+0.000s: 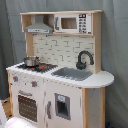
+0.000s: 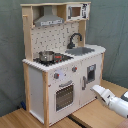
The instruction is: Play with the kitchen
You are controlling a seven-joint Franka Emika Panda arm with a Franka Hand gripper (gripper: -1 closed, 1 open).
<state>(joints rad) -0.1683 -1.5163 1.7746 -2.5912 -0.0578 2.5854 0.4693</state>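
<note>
The kitchen (image 1: 60, 95) (image 2: 50, 95) is a tall white and light-wood toy unit that shows in both exterior views. It has a windowed oven door (image 2: 64, 96), a black stovetop (image 2: 56, 59) with red rings, a grey sink (image 1: 72, 74), a black faucet (image 1: 84, 59), a grey hood (image 1: 40, 26) and a small microwave (image 1: 72, 23). A small metal pot (image 2: 46, 55) stands on the stovetop. In the second exterior view my white gripper (image 2: 96, 90) reaches in from the lower right, low in front of the cupboard door (image 2: 90, 75) under the sink, close to it.
The kitchen stands on a wooden tabletop (image 2: 90, 115) before a dark grey-green curtain (image 1: 115, 45). A white shape (image 1: 2, 120) shows at the first exterior view's lower left corner.
</note>
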